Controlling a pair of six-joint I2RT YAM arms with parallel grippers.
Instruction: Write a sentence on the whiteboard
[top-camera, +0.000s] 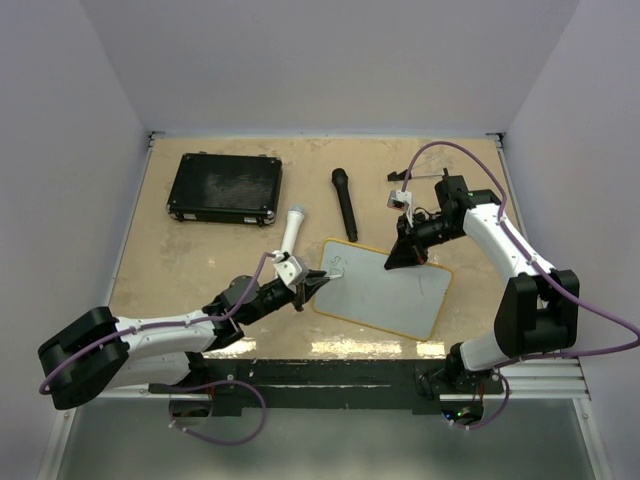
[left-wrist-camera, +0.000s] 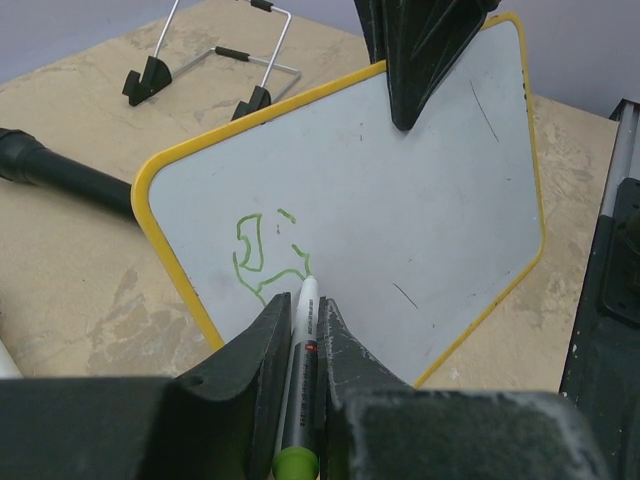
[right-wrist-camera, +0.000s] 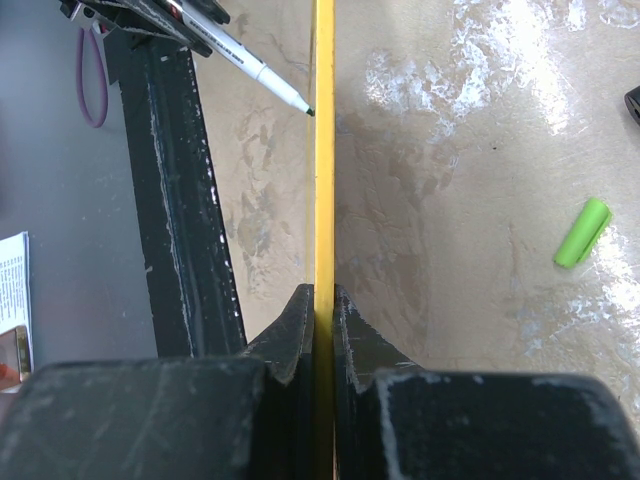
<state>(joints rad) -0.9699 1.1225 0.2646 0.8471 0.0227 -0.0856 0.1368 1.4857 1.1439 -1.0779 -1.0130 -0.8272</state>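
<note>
Whiteboard (top-camera: 392, 297) well apart from closed case (top-camera: 225, 188)

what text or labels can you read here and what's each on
Nothing reads as a clear word.
On the whiteboard: green writing, unfinished strokes, no legible word.
On the marker barrel: print, too blurred.
On the printed sheet at the right wrist view's left edge: lines too small.
</note>
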